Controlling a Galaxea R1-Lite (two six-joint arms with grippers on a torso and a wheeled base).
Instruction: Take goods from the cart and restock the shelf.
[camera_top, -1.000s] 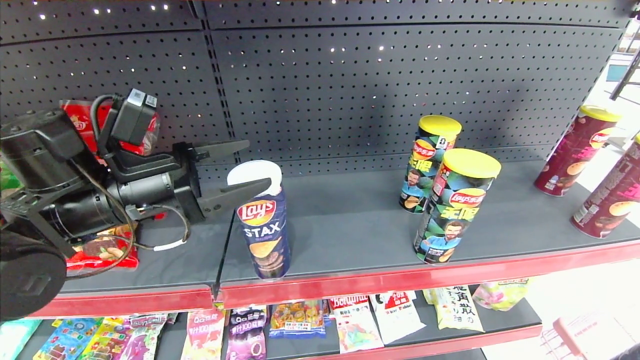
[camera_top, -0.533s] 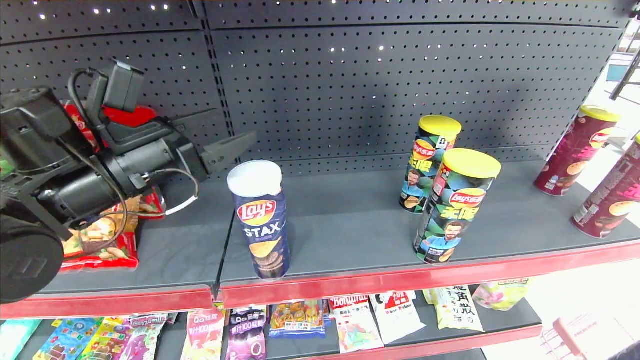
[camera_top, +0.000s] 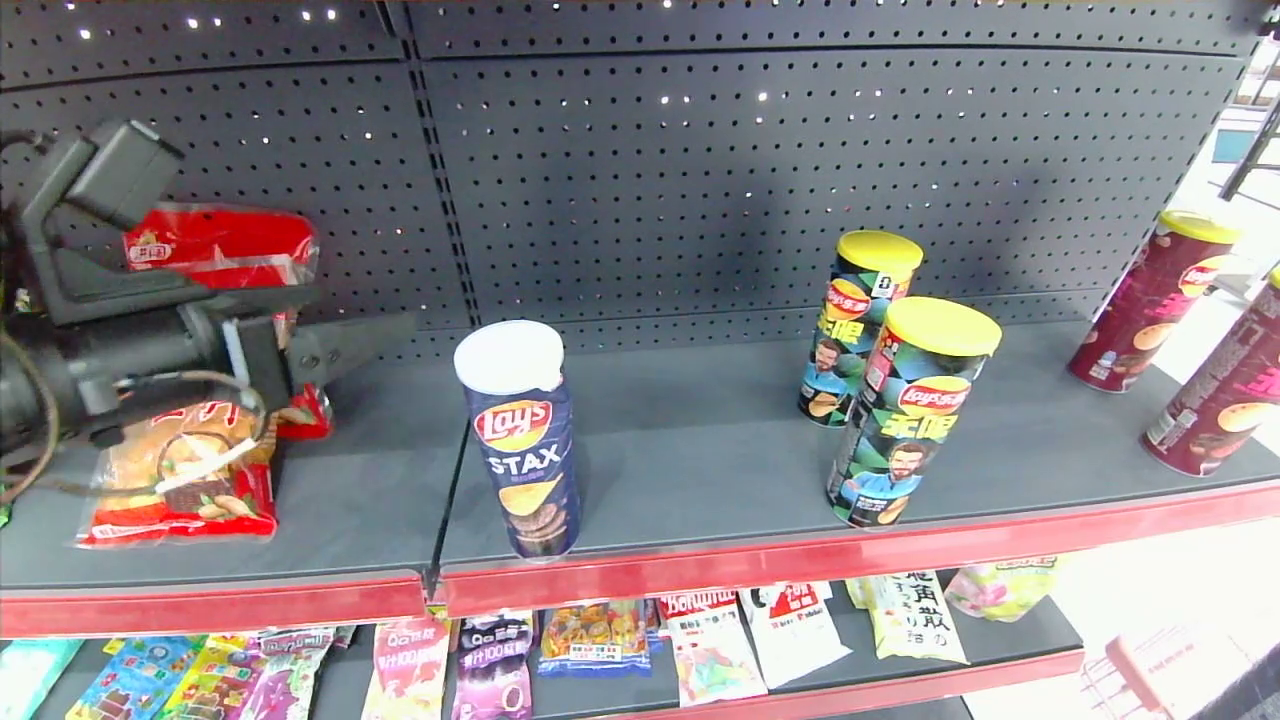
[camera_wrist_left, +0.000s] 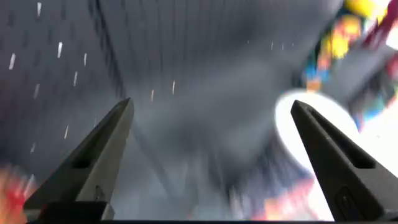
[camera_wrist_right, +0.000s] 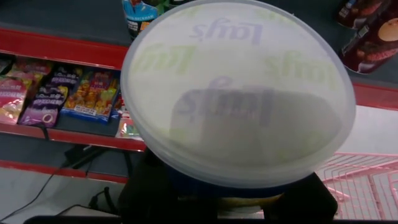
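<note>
1. Dark pegboard backs the grey shelf, and a red lip runs along its front edge.
2. Your blue can stands upright with its white lid on, close to that lip and just right of the seam between the two shelf boards.
3. Your left hand hovers to the left of the blue can and apart from it. Its fingers are spread wide and hold nothing.
4. Under and behind that hand lie two snack bags: one flat on the shelf and a red one up against the pegboard.
5. Bare shelf runs from the blue can to the pair of yellow-lidded cans, the rear one and the front one. The bare stretch reaches from the lip back to the pegboard.
6. The front yellow-lidded can stands near the lip, with the rear one just behind it.
7. Further bare shelf separates that pair from two maroon cans at the far right end, both upright.
8. Your right hand is closed around the body of a second can, whose pale lid faces the wrist camera. This can is off the shelf, out in front of the red lip.
9. Below, a lower shelf carries a row of packets, and the pink wire cart sits at the right.
</note>
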